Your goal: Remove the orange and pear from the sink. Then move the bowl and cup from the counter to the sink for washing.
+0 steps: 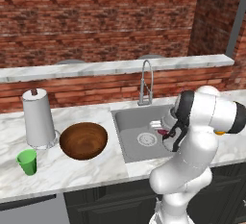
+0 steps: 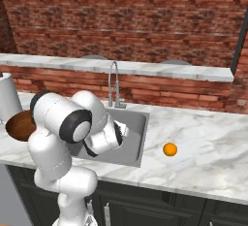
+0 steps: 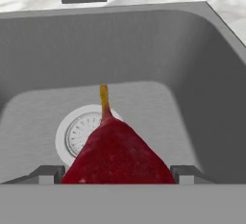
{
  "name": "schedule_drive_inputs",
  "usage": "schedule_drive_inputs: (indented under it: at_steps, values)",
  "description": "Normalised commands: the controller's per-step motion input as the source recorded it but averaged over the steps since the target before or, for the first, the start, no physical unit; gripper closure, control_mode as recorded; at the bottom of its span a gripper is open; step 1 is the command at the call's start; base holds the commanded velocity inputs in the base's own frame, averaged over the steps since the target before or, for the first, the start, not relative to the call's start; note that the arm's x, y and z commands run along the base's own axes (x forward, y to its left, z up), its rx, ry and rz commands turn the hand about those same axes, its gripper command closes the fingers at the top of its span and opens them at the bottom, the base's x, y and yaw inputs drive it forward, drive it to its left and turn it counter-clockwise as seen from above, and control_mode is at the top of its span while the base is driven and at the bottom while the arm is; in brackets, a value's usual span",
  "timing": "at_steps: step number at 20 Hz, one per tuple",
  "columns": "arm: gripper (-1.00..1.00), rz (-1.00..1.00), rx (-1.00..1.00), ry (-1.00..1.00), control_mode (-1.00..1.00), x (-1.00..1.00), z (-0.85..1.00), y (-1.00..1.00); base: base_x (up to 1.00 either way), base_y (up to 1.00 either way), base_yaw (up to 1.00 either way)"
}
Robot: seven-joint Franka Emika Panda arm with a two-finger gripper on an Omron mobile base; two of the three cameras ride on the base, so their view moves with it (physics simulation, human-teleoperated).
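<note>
The dark red pear (image 3: 117,155) fills the gap between my gripper (image 3: 117,174) fingers, stem pointing away over the white-rimmed drain (image 3: 77,131); the gripper is shut on it. From the left base view, the gripper (image 1: 166,134) is low inside the sink (image 1: 132,117), with a bit of pear (image 1: 163,132) showing red. The orange (image 2: 169,149) lies on the counter (image 2: 208,142) right of the sink (image 2: 138,123). The wooden bowl (image 1: 83,140) and the green cup (image 1: 27,161) stand on the counter left of the sink.
A tall steel tap (image 1: 146,81) rises behind the sink. A paper towel roll (image 1: 38,117) stands behind the bowl and cup. A marble ledge (image 1: 120,67) runs along the brick wall. The sink's grey walls (image 3: 144,50) surround the hand closely.
</note>
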Motion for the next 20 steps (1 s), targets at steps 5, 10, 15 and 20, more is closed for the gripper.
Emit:
schedule_drive_inputs:
  at_steps: [5, 10, 15, 20]
  values:
    - [1.0, 0.0, 0.0, 0.01, -1.0, -0.05, 0.45, -0.09, 0.0, 0.0, 0.0]
    - [1.0, 0.0, 0.0, 0.0, -1.0, -0.04, 0.44, -0.13, 0.0, 0.0, 0.0]
    - [1.0, 0.0, 0.0, 0.05, -1.0, -0.04, 0.42, -0.13, 0.0, 0.0, 0.0]
    - [1.0, 0.0, 0.0, 0.08, -1.0, -0.04, 0.41, -0.13, 0.0, 0.0, 0.0]
